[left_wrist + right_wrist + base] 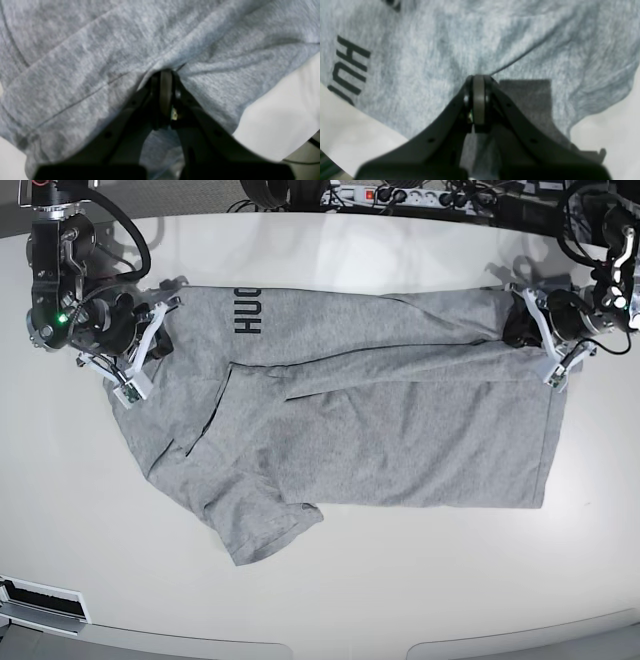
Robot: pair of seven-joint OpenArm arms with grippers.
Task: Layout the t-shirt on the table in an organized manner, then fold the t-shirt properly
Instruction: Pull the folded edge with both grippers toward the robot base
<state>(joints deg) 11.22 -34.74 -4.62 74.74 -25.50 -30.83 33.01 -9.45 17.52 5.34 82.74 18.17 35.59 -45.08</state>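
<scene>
A: What is the cloth like?

B: The t-shirt (pixel 380 430) is soft heather-grey knit, flecked light and dark, lying spread across the middle of the glossy white tabletop (pixel 400 580). Its upper part is folded over along a long slanted crease, and black block letters show near the end by the right arm. One short sleeve sticks out toward the front edge, with a stitched hem.

A: And the left arm?

B: The left gripper (pixel 165 75) has its dark, wedge-shaped fingers (pixel 150 82) pressed together on a bunched ridge of the t-shirt (pixel 100 62). The fabric puckers into folds right at the tips, and a double-stitched hem line runs diagonally just beside them. White tabletop (pixel 282 120) shows past the cloth's edge.

A: The right one?

B: Much the same. The right gripper (pixel 478 78) is pinched closed on the t-shirt (pixel 432 57), with creases fanning out from the tips. The fingers (pixel 466 85) are matte black around a smooth grey pad. The printed lettering sits off to one side, and the tabletop (pixel 350 130) is bare at both lower corners.

A: Where do the arms stand?

B: In the base view the two are at opposite ends of the shirt, well apart.
</scene>
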